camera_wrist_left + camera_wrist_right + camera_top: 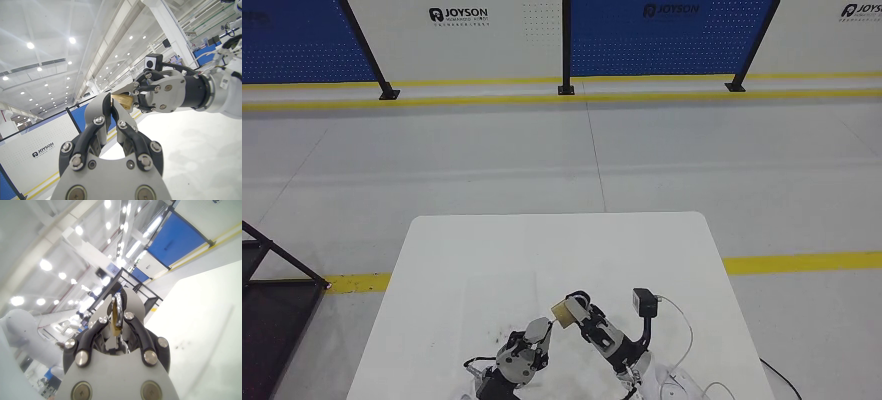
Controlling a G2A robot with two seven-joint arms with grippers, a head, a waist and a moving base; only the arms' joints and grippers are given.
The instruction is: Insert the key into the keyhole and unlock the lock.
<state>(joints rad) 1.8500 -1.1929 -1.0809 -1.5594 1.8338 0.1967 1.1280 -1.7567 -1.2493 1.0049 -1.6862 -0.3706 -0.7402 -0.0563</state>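
Inspector: Left gripper (110,103), closest to its own lens: fingers drawn together, black pads (107,113) nearly meeting. Status of the key?

Recorder: Unconfirmed. Nothing identifiable as a key shows between those pads; if one is held, it is hidden. Entered as clenched, contents unverified.

Inspector: And the lock (122,102)?

Recorder: Brass body, clamped in the right gripper (119,298) and held off the table (542,250), near the robot's edge of it. From the right wrist the chrome shackle (118,309) shows edge-on beside the brass, between the fingers. I see no opening at it and judge the lock not yet released.

Inspector: Relation of the two grippers?

Recorder: Left fingertips sit at the lock's free end, touching or just short of it; I cannot tell which. The right gripper faces the left one across the lock.

Inspector: Step in hand?

Recorder: Judged as insertion, with the left gripper lined up at the keyhole. The keyhole itself is hidden, so depth of entry is unknown.

Inspector: Requirement for the next move?

Recorder: Blade square to the slot, a straight push along the lock's axis while the right gripper holds firm, then a turn of the left wrist. Any slant risks jamming, or twisting the lock in its grip.
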